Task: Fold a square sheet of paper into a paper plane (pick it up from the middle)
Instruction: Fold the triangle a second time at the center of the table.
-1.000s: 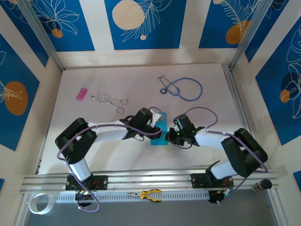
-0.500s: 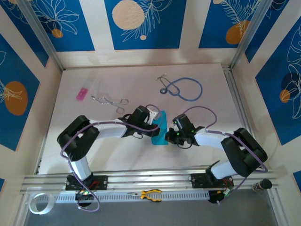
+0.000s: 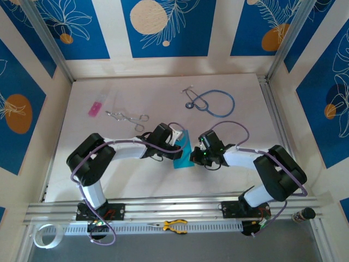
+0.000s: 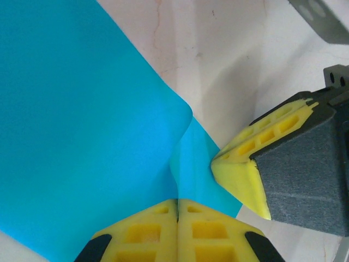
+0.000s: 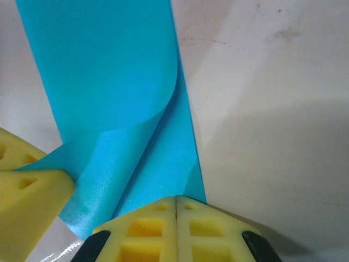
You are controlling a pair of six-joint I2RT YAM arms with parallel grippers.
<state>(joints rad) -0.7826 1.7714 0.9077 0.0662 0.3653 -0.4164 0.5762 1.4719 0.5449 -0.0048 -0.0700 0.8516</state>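
Note:
The square sheet of paper [image 3: 183, 159] is cyan-blue and partly folded, lying mid-table between my two grippers. In the left wrist view the sheet [image 4: 82, 136] rises as a curved flap whose edge runs into the seam of my left gripper [image 4: 178, 203], which is shut on it. My left gripper [image 3: 179, 144] sits at the paper's far left side. My right gripper [image 5: 176, 201] is shut, its tips over the near edge of the lower layer [image 5: 158, 164]; whether it pinches the paper I cannot tell. One right fingertip [image 4: 240, 172] shows beside the flap.
A blue-tubed stethoscope [image 3: 215, 103] lies at the back right. Metal tongs [image 3: 126, 116] and a small pink rectangle [image 3: 95, 109] lie at the back left. Yellow-handled pliers [image 3: 174, 225] and a tape roll [image 3: 44, 236] rest on the front rail.
The left forearm has swung slightly toward the back and the right gripper has edged left toward the paper. The flap leans further over. Both grippers have stayed shut.

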